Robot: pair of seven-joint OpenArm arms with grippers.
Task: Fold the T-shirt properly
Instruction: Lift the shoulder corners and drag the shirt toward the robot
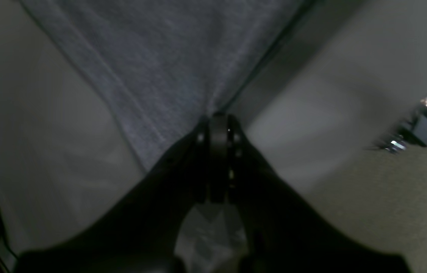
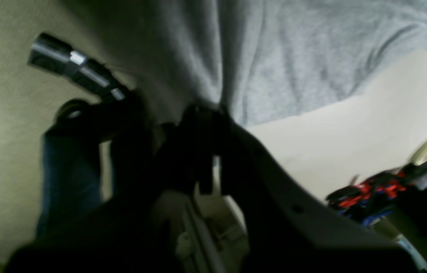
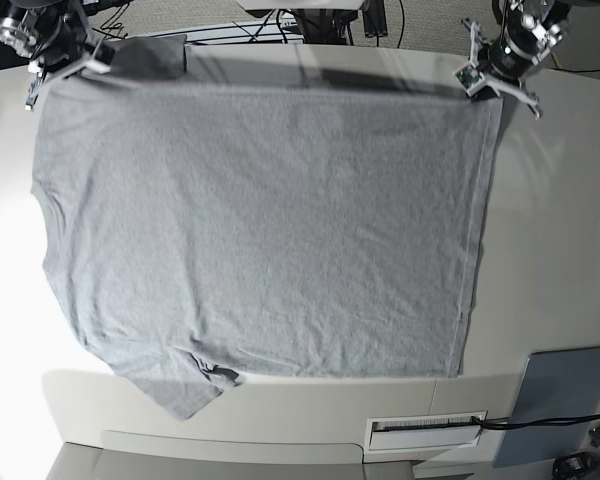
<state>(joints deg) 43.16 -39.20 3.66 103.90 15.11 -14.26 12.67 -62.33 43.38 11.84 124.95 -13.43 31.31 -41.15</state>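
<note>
1. T-shirt (image 3: pixel 260 230) hangs spread wide above the pale table (image 3: pixel 550 250), plain grey side toward the base camera, held up by its two far corners.
2. Left gripper (image 3: pixel 500 70), at the far right in the base view, is pinched on one corner of the cloth (image 1: pixel 160 68); its jaws are pressed together on the fabric.
3. Right gripper (image 3: pixel 55 50), at the far left, pinches the other corner (image 2: pixel 274 57), with folds running from its jaws.
4. One sleeve (image 3: pixel 180 385) droops at the near left, just above the table.
5. A blue-grey panel (image 3: pixel 560 400) lies at the near right, apart from the shirt.
</note>
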